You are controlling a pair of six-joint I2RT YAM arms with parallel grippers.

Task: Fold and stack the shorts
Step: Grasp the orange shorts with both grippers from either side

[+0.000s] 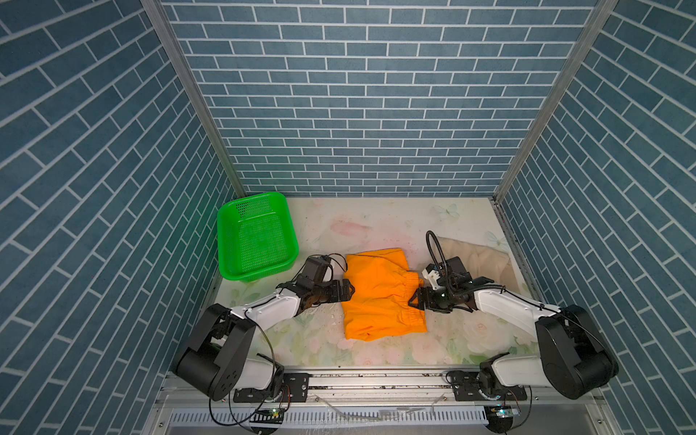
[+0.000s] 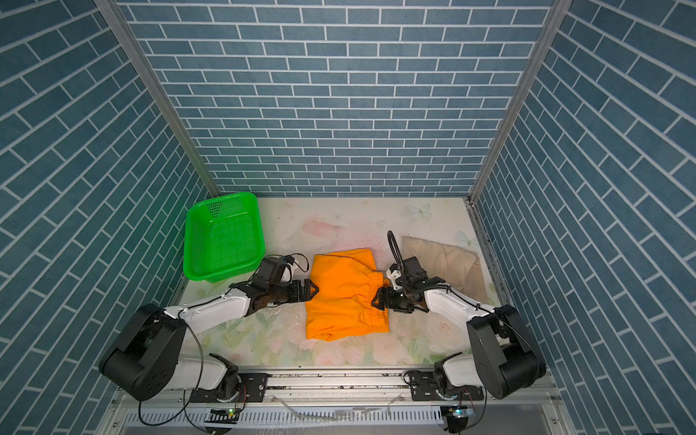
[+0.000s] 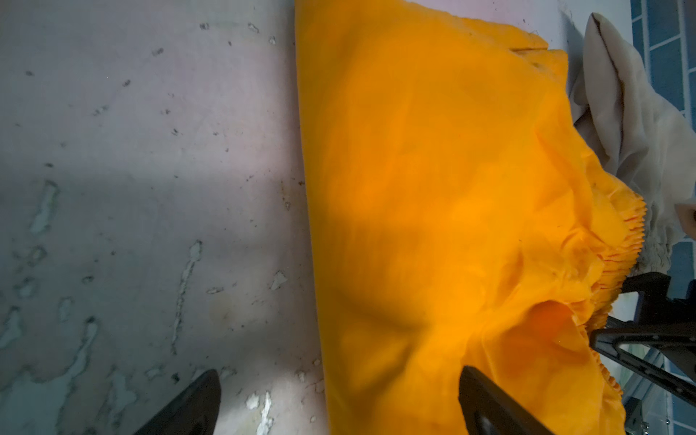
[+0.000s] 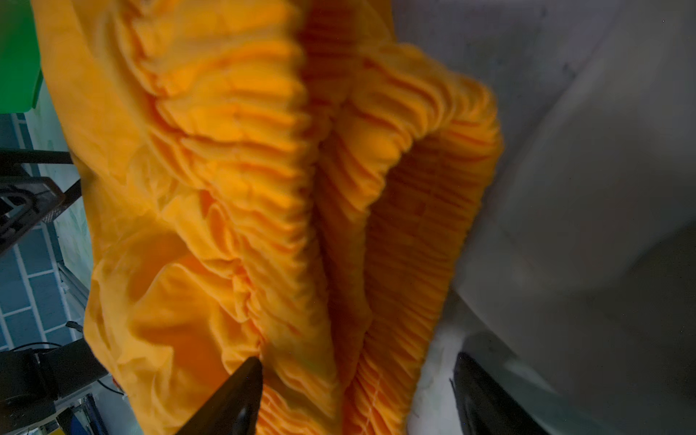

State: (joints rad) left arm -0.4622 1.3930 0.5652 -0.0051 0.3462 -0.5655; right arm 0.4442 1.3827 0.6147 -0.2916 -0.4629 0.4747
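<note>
At the centre of the table (image 1: 376, 226), between the two arms, the orange shorts (image 1: 376, 297) lie flat in a roughly rectangular, doubled-over shape. In both top views the gathered elastic waistband runs along the side facing the right arm, and the smooth straight edge faces the left arm. The right wrist view shows the waistband (image 4: 339, 169) in close-up as two ruffled layers with an opening between them.

The beige shorts (image 1: 478, 260) lie flat at the right side of the table, farther back than the orange pair and partly hidden behind the right arm's wrist. Whether the two garments touch cannot be determined.

The right gripper (image 1: 413, 299) is at the waistband edge with its jaws apart. In the right wrist view one finger (image 4: 233, 399) is in front of the orange fabric and the other is over bare table, with the waistband lying loose in the gap, not clamped.

The left gripper (image 1: 350, 292) is at the opposite, smooth edge with its jaws wide apart. In the left wrist view one finger (image 3: 489, 406) is over the orange cloth and the other is over the table, holding nothing.

The green basket (image 1: 260, 273) stands at the back left corner, apart from both garments.
</note>
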